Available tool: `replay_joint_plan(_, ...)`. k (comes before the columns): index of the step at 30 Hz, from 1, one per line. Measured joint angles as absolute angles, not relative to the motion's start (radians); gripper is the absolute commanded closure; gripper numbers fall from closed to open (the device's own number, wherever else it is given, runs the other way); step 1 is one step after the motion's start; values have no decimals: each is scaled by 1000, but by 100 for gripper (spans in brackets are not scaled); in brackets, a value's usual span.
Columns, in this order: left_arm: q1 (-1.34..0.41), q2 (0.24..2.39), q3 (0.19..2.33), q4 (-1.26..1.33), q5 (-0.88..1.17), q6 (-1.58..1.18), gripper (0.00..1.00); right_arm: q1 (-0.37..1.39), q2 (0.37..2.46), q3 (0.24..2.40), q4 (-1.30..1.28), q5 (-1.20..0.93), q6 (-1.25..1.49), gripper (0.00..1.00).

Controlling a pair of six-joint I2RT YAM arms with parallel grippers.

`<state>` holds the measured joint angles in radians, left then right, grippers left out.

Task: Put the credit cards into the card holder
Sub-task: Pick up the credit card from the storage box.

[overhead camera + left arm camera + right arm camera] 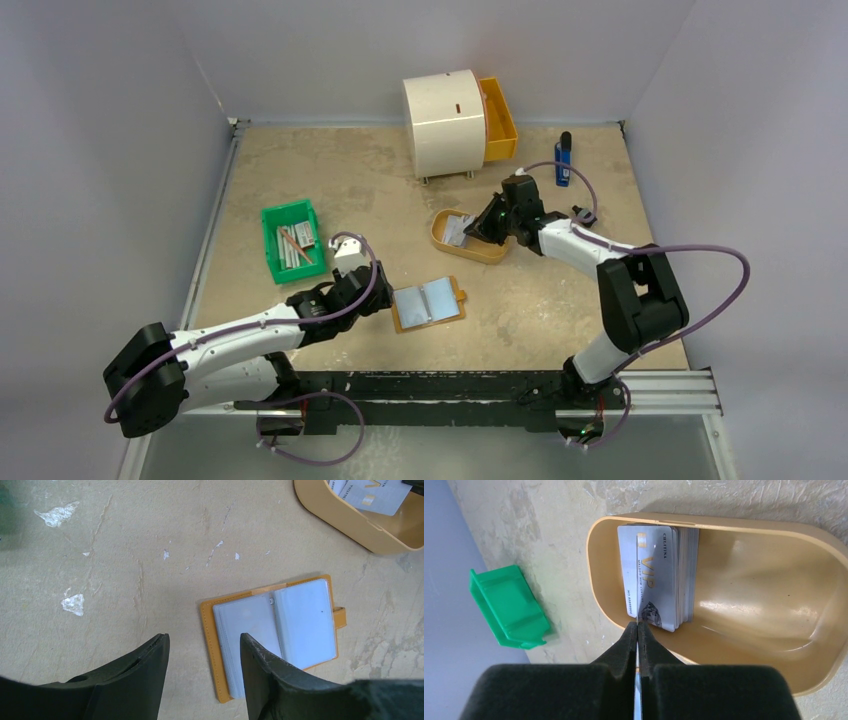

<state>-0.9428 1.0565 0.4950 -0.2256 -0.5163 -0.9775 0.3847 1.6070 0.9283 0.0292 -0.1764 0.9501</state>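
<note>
The tan card holder lies open on the table, its clear sleeves up; it also shows in the left wrist view. My left gripper is open and empty, hovering at the holder's left edge. A stack of grey-white credit cards stands at one end of a tan tray. My right gripper is shut on one card, seen edge-on, just above the stack at the tray's rim. In the top view the right gripper is over the tray.
A green bin with grey bars stands left of the left gripper. A white round drawer unit with an open orange drawer stands at the back. A blue object lies at the back right.
</note>
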Motion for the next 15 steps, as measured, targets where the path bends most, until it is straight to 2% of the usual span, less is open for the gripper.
replay_joint_plan(15, -943, 1018, 496, -250, -523, -977, 47, 334, 1494, 982, -85, -259, 1121, 100)
